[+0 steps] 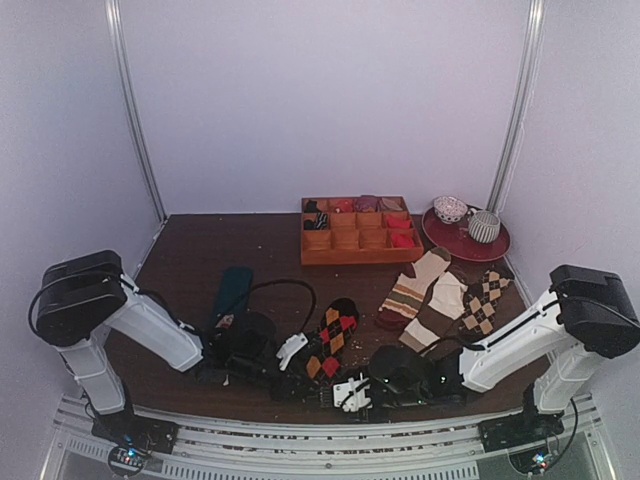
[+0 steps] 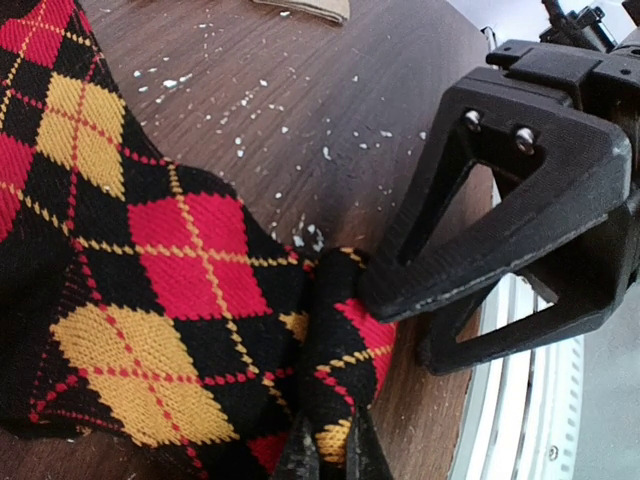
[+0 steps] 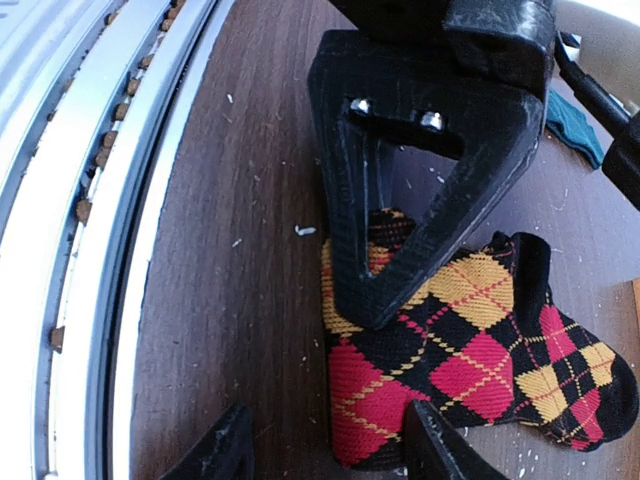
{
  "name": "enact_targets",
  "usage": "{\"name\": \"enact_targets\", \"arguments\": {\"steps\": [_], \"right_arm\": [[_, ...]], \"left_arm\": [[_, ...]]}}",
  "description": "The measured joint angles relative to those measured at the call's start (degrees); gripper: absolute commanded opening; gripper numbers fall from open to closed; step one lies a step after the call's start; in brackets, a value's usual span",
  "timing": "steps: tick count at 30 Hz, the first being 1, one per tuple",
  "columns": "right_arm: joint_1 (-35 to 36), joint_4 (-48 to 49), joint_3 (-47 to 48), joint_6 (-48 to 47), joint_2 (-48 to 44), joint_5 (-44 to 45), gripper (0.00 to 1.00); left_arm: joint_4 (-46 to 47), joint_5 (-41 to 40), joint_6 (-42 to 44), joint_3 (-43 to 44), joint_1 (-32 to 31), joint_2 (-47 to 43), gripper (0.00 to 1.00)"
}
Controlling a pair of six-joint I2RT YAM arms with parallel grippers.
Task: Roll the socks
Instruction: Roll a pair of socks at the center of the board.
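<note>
1. The black knitted socks with red and orange argyle diamonds (image 1: 333, 338) lie by the middle of the near edge of the dark brown wooden table (image 1: 190, 270).
2. The left gripper (image 2: 333, 432) is clenched on a raised fold at the socks' near end.
3. The right gripper (image 3: 328, 420) is spread wide, straddling that end.

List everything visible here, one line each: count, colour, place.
Black knitted argyle sock with red and orange diamonds: one seen, maybe two stacked; front centre.
Dark teal knitted sock: one; left of centre.
Brown-and-cream knitted socks: two; right of centre.
Brown-and-beige argyle sock: one; far right.
Compartmented wooden tray: one, orange-brown; back centre.
Round red plate: one; back right.
Ceramic cups: two, white patterned and grey ribbed; on the plate.
Left gripper: black, shut on the black sock's fold.
Right gripper: black, open, astride that sock's end.
</note>
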Motion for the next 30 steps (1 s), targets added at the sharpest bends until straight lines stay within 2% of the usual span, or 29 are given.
{"name": "enact_targets", "arguments": {"steps": [5,13,15,17,19,23,27,30], "right_arm": [[0.04,0.72,1.05,-1.29,1.4,2.23,0.42],[0.02,-1.6,6.73,-0.59,6.21,3.32,0.18],[-0.07,-3.1,7.69,1.09,6.58,3.56,0.13],[-0.39,-3.61,8.0,2.69,6.58,2.75,0.12],[-1.31,-3.5,8.22,5.16,6.58,0.52,0.11],[-5.33,-4.26,8.92,10.45,6.56,-8.72,0.12],[-9.97,-10.36,13.14,16.31,7.78,-20.35,0.12],[-12.9,-16.63,19.12,21.0,11.26,-28.72,0.12]], "left_arm": [[1.51,0.2,-0.04,-0.87,0.02,0.0,0.0],[3.17,0.92,-0.17,-1.62,0.37,0.35,0.02],[3.28,1.03,-0.17,-1.84,0.48,0.17,0.18],[2.91,0.63,0.07,-2.21,0.48,-0.44,0.38],[2.16,-0.17,0.9,-2.64,0.35,-1.79,0.51],[-2.78,-4.44,2.99,-4.09,-0.57,-7.61,0.63],[-9.44,-10.86,5.49,-7.17,-0.44,-16.61,0.65],[-9.99,-15.37,7.61,-9.2,-0.72,-23.74,0.65]]}}
